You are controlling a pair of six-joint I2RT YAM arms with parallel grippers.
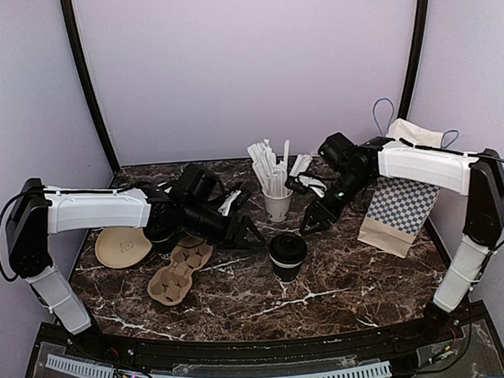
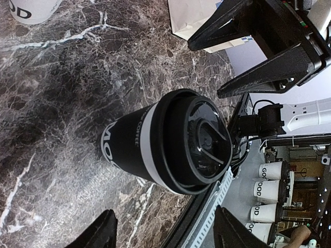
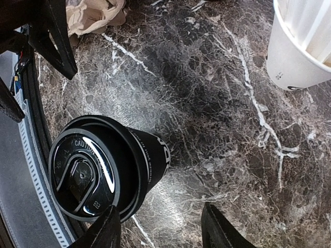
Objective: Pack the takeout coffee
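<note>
The takeout coffee is a black cup with a black lid, standing upright in the middle of the marble table. My left gripper hovers just to its left, and my right gripper hovers behind it on the right. In the left wrist view the coffee lies ahead of the left gripper, which is open with nothing between its fingers. In the right wrist view the coffee sits beside the left finger of the right gripper, which is open and holds nothing.
A brown cardboard cup carrier lies left of the coffee, with a tan round disc beyond it. A white cup of straws stands behind the coffee. A checkered paper bag stands at the right.
</note>
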